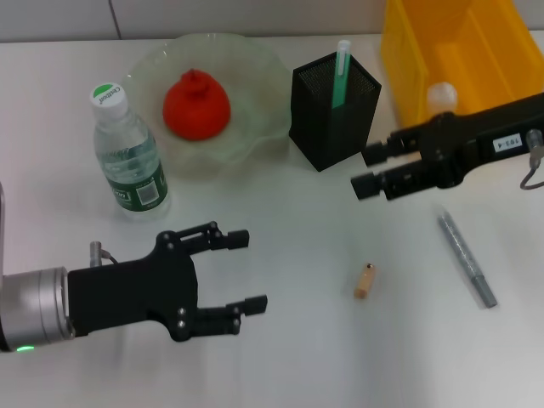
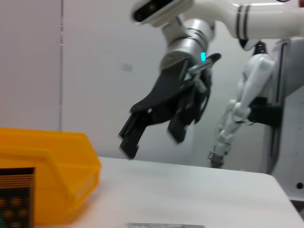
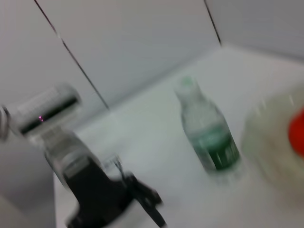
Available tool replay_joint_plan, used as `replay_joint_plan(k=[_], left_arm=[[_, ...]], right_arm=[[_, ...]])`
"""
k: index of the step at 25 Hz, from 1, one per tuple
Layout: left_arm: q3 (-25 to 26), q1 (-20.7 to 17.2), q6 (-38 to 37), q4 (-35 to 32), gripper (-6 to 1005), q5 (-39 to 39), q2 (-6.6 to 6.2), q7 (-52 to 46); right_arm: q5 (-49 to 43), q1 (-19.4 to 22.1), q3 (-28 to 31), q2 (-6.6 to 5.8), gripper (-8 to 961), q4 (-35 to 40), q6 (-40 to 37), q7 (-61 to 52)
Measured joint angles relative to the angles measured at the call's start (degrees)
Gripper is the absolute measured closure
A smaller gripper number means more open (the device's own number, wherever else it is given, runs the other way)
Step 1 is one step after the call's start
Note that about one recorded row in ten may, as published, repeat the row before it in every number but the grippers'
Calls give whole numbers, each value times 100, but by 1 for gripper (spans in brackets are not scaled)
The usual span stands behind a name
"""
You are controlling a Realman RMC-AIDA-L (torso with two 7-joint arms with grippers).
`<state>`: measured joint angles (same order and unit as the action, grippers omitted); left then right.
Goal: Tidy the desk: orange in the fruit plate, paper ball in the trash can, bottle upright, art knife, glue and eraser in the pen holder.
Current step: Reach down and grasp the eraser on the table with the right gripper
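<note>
The orange (image 1: 196, 105) lies in the fruit plate (image 1: 255, 64) at the back. To its left the bottle (image 1: 127, 153) stands upright, also visible in the right wrist view (image 3: 209, 128). A green-and-white stick (image 1: 342, 72), seemingly the glue, pokes out of the black mesh pen holder (image 1: 334, 110). The tan eraser (image 1: 365, 281) and the grey art knife (image 1: 467, 258) lie on the table. A white paper ball (image 1: 441, 95) sits in the yellow trash can (image 1: 459, 42). My right gripper (image 1: 367, 172) hovers open and empty beside the pen holder. My left gripper (image 1: 248, 272) is open at the front left, below the bottle.
The left wrist view shows the right gripper (image 2: 152, 142) above the table, with the trash can (image 2: 47, 175) and a corner of the pen holder (image 2: 14, 197) at one side. The right arm crosses in front of the trash can.
</note>
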<state>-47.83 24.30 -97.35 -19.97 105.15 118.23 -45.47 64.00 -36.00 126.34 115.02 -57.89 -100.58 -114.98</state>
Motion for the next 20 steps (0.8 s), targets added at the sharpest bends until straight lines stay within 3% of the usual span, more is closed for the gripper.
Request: replay_joint_plan(k=[4, 10, 20], left_arm=[[-195, 35, 3, 0, 201, 7, -2, -39], [-262, 61, 71, 1, 201, 8, -2, -47], [-246, 82, 111, 3, 201, -5, 8, -50]], right_arm=[[-742, -297, -251, 4, 226, -106, -48, -436], [-1564, -626, -1388, 55, 227, -305, 109, -1278], [-2155, -764, -2331, 211, 227, -406, 529, -1694]])
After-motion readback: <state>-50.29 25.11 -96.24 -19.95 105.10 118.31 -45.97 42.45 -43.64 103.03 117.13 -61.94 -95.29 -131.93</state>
